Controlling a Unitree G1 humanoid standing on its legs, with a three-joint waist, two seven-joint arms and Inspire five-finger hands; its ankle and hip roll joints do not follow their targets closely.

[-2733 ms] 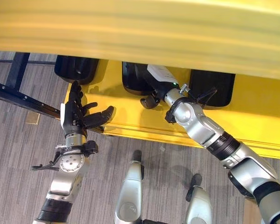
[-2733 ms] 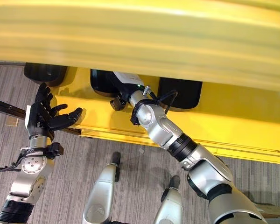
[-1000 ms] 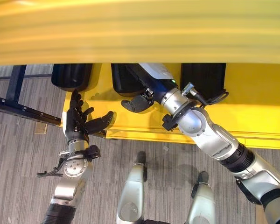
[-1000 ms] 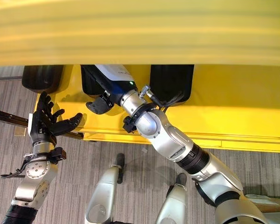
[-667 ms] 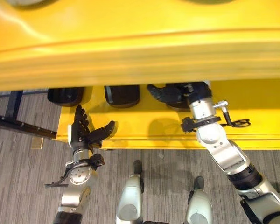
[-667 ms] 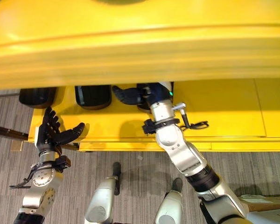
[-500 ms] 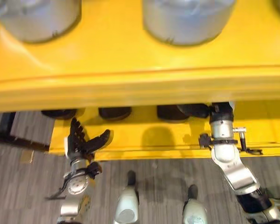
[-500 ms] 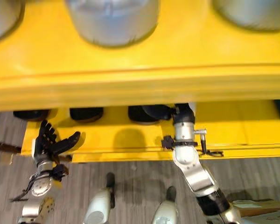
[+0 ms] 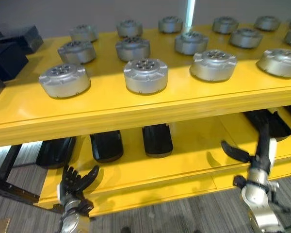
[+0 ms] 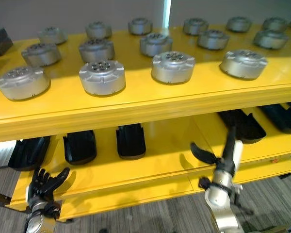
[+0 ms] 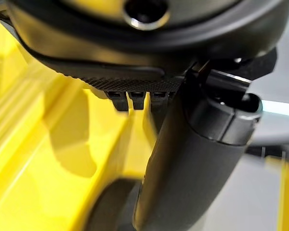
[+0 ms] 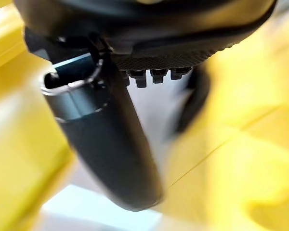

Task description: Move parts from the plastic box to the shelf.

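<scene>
I'm facing a multi-level shelf (image 9: 136, 114).
Round parts (image 9: 145, 75) sit in rows on its top board; trays (image 9: 157, 140) lie side by side on the lower board, left hand (image 9: 73, 183) and right hand (image 9: 254, 155) before that board's front edge.

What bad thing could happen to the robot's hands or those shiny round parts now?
The right hand stands open with straight fingers just under the upper shelf's edge; lifting it straight up could knock that edge. A bump there might shake the silver round parts near the front, perhaps nudging one off. The left hand, also open, sits low by the lower shelf's front lip and could catch on it when reaching in.
</scene>
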